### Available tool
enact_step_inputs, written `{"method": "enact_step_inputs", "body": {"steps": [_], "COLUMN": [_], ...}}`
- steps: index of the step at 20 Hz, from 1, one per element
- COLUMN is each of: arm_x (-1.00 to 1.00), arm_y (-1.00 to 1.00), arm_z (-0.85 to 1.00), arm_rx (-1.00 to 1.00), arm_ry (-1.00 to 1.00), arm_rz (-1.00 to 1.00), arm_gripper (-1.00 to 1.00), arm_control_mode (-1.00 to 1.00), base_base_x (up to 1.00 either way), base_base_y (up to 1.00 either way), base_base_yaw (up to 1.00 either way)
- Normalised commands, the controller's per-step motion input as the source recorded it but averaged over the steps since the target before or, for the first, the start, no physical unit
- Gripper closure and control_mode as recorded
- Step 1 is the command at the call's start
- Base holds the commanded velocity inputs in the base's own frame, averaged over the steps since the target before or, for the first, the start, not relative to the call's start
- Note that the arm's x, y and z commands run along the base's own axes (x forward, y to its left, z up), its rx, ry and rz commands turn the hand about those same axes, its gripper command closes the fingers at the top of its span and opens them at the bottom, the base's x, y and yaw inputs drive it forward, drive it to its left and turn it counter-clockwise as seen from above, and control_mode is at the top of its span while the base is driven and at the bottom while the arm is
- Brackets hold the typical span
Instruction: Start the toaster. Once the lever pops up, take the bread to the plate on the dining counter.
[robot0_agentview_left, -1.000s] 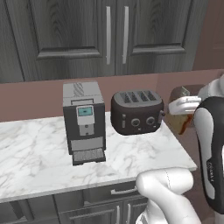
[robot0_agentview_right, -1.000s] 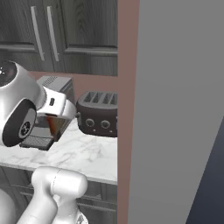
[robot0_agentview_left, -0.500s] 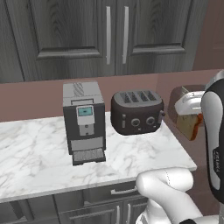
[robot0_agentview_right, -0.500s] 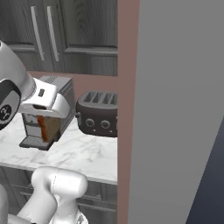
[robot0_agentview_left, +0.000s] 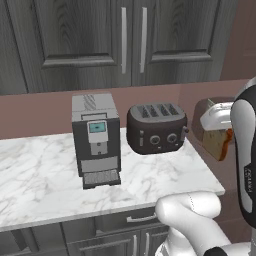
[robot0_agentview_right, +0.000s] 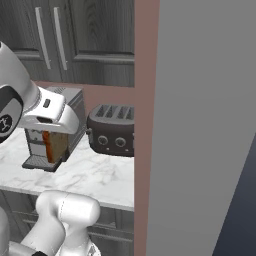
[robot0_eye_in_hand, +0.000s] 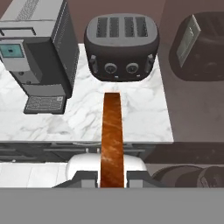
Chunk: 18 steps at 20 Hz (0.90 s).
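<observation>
Gripper: your gripper (robot0_eye_in_hand: 112, 176) is pinched on the bread (robot0_eye_in_hand: 112, 138), the two dark tips clamped on its upper edge while the slice hangs edge-on below the hand

Bread: you carry it in the air in front of the worktop (robot0_agentview_left: 150, 172), clear of the toaster (robot0_agentview_left: 156, 128); the right base view shows it hanging under the white hand in front of the coffee machine (robot0_agentview_left: 96, 137)

Toaster: its top slots look empty, its two knobs face you, and it sits beside the coffee machine on the marble

Plate and dining counter: you have neither in sight from here, so the carry looks only begun

Risk, grip: you appear to hold the slice by one thin edge; a quick swing or a jolt of the base could let it pivot or slip out

Risk, surroundings: the brown wall panel (robot0_agentview_right: 146, 125) stands close to your right; a wide turn could clip the bread or the arm against it

Risk, placement: tilt the hand too far and the slice may land off the plate
</observation>
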Motion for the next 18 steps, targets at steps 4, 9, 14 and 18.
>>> {"method": "enact_step_inputs", "body": {"steps": [4, 9, 14, 18], "arm_x": [0.00, -0.02, -0.02, -0.02], "arm_y": [0.00, 0.00, 0.00, 0.00], "arm_z": [0.00, 0.00, -0.04, -0.07], "arm_rx": [0.00, 0.00, 0.00, 0.00], "arm_ry": [0.00, 0.00, 0.00, 0.00], "arm_rz": [0.00, 0.00, 0.00, 0.00], "arm_gripper": [1.00, 1.00, 1.00, 1.00], "arm_control_mode": [-1.00, -1.00, -1.00, -1.00], "base_base_x": [0.00, 0.00, 0.00, 0.00], "base_base_y": [0.00, 0.00, 0.00, 0.00], "base_base_yaw": [0.00, 0.00, 0.00, 0.00]}}
